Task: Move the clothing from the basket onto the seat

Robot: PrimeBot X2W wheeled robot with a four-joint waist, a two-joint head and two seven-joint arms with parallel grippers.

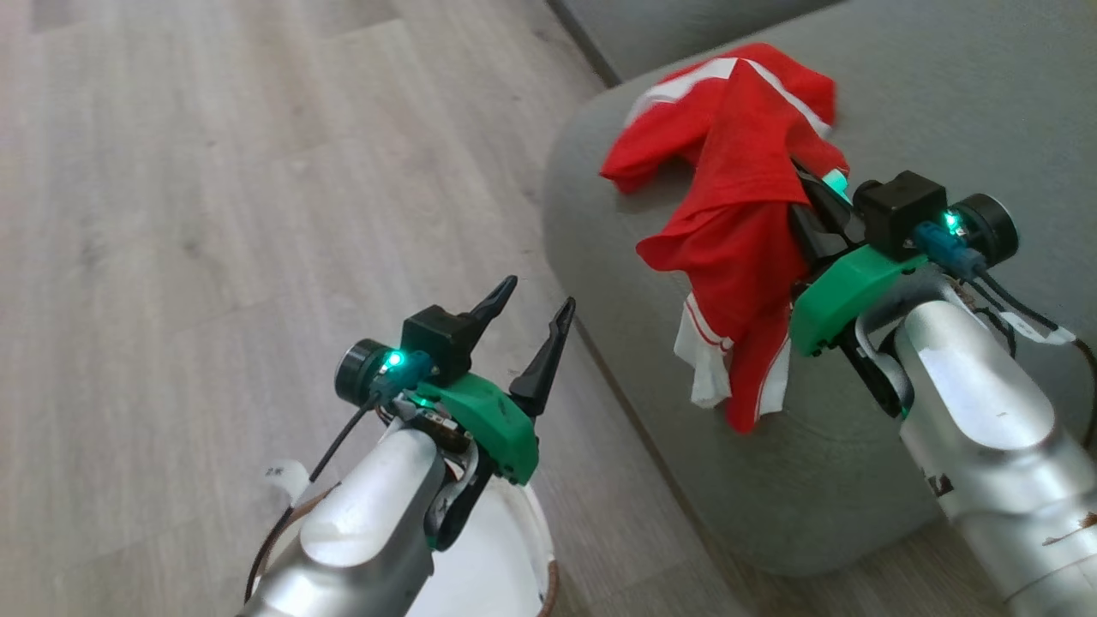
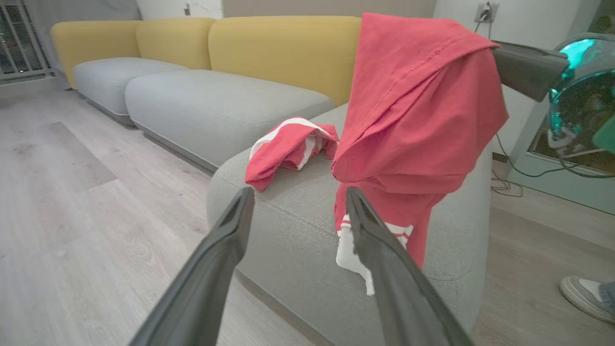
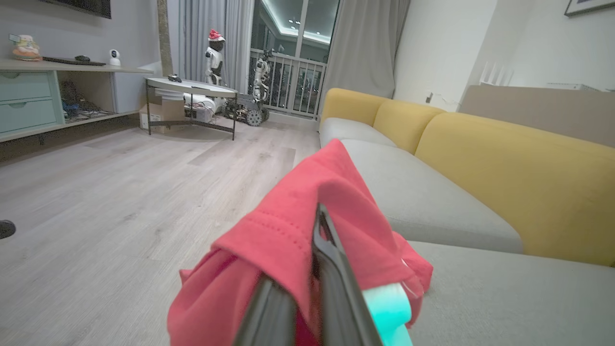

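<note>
Clothing (image 1: 737,214) drapes over the right pincer (image 1: 807,204), clamped in its grip, above the seat (image 1: 943,103)

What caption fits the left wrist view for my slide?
Open left gripper faces grey-green fabric sofa seat bearing one crumpled bright red white-striped garment; right gripper holds another over its edge.

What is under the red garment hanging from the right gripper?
Below the garment lies the seat, with a second garment resting on it. The fabric covers part of the right gripper's fingers.
</note>
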